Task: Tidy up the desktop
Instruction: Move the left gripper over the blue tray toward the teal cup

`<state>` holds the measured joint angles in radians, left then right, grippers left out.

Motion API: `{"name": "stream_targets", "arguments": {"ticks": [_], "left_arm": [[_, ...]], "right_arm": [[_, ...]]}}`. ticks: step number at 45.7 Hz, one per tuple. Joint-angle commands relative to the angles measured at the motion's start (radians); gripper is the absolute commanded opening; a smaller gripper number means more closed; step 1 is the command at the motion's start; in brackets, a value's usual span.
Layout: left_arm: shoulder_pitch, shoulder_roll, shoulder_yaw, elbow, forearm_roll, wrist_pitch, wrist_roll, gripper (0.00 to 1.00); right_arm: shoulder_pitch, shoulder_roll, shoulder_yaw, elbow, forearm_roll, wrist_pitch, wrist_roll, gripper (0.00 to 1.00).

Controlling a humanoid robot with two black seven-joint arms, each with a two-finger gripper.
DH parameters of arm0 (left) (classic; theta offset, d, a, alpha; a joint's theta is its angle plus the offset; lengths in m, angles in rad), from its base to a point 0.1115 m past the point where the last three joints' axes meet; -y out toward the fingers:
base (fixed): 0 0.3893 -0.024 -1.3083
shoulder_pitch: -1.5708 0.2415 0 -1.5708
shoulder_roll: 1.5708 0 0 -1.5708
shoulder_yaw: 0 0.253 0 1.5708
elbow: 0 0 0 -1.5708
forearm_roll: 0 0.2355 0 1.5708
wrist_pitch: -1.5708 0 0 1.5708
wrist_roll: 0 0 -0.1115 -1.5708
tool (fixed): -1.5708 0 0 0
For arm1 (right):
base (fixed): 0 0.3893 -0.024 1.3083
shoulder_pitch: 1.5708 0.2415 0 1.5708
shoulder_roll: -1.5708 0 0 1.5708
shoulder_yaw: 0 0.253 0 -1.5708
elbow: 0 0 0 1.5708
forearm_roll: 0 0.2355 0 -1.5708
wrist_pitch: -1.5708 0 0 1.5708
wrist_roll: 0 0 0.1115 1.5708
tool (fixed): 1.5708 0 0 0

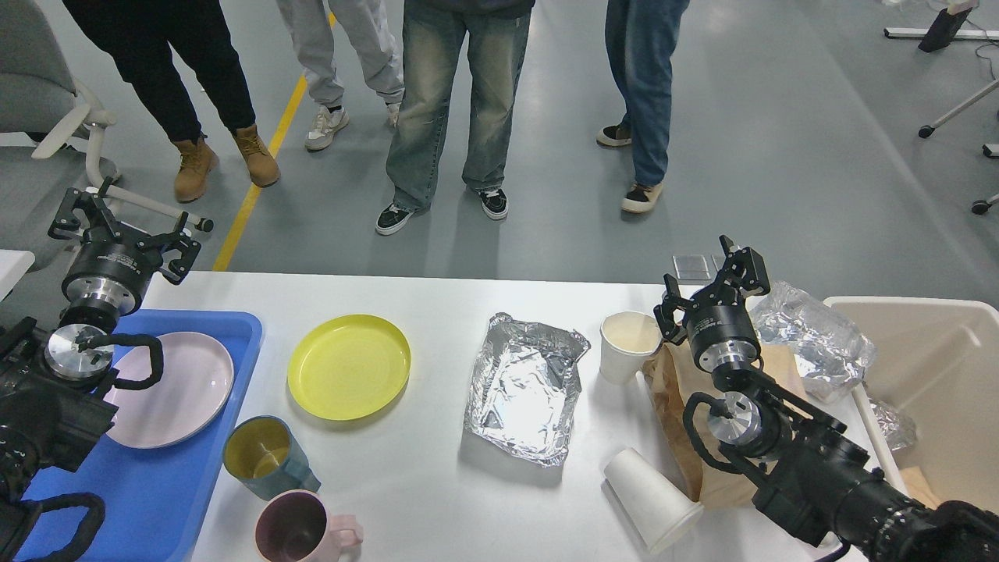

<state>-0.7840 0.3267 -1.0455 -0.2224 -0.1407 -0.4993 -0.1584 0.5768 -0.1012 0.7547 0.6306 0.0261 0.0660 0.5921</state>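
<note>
The white desktop [437,297] holds a yellow plate [349,366], a foil tray [524,389], an upright paper cup [627,346], a second paper cup [654,499] lying on its side, a brown paper bag [680,406], a teal mug [268,456] and a pink mug [303,529]. A pink plate [175,388] lies in the blue tray [226,332] at the left. My left gripper [123,221] hovers open above the tray's far corner, holding nothing. My right gripper [714,279] stands open above the paper bag, beside the upright cup, and is empty too.
A beige bin [936,343] stands at the right with crumpled foil [819,336] resting on its rim and more foil inside. Several people stand on the floor just beyond the table's far edge. A grey chair [39,94] is at far left.
</note>
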Motion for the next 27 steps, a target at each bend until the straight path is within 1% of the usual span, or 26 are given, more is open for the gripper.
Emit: {"name": "stream_targets", "arguments": {"ticks": [1,6,14,23,27], "left_arm": [[0.002,-0.009,0.002,0.000,0.000,-0.021,0.000,0.96],[0.003,-0.012,0.010,0.000,0.000,-0.021,0.007,0.96],[-0.007,0.000,0.018,0.000,0.001,-0.021,0.002,0.96],[-0.020,-0.009,0.021,0.000,0.004,-0.004,0.014,0.96],[-0.009,0.003,0.036,-0.034,0.012,-0.002,0.020,0.96]], "right_arm": [[0.000,0.000,0.000,0.000,0.000,0.000,0.000,1.00],[0.000,0.000,0.000,0.000,0.000,0.000,0.000,1.00],[0.000,0.000,0.000,0.000,0.001,0.000,0.000,1.00],[0.000,0.000,0.000,0.000,0.000,0.000,0.000,1.00],[0.000,0.000,0.000,0.000,0.000,0.000,0.000,1.00]]}}
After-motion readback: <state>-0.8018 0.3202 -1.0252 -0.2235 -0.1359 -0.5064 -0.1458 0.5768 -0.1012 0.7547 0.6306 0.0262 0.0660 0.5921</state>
